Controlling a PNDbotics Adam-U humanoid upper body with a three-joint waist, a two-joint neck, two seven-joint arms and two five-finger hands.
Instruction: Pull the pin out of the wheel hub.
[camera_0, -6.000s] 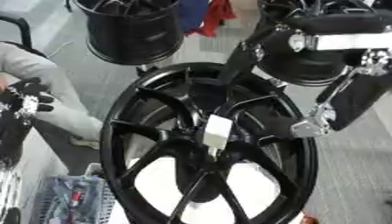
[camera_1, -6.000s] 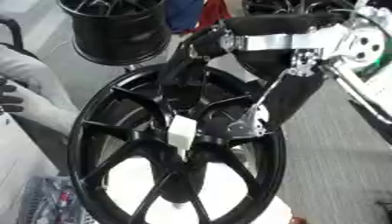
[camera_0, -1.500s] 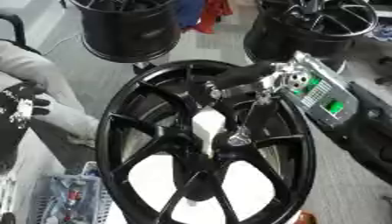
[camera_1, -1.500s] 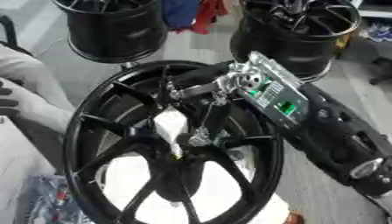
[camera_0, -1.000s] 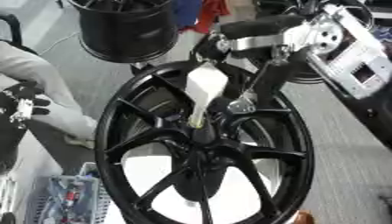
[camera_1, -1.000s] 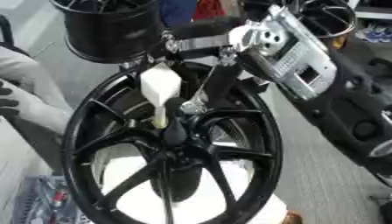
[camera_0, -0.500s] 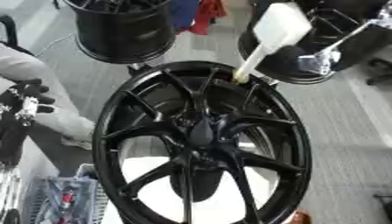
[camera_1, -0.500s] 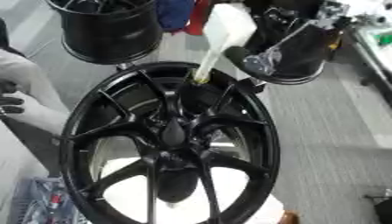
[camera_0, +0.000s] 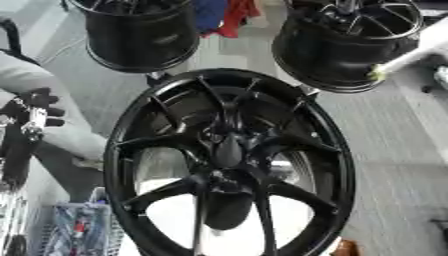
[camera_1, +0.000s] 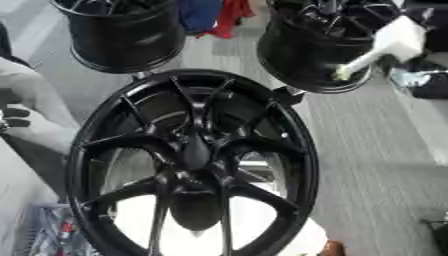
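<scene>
The white block-headed pin (camera_1: 385, 42) has swung clear of the large black spoked wheel hub (camera_0: 229, 160) to the upper right, so the pull looks done, though the right hand carrying it is blurred, its fingers unreadable.

A glossy black wheel hub (camera_0: 229, 160), a white pin (camera_1: 381, 46), blue and red cloth (camera_0: 220, 15) behind.

Three black wheel hubs (camera_0: 229, 160) show, and one white pin (camera_1: 385, 45).
</scene>
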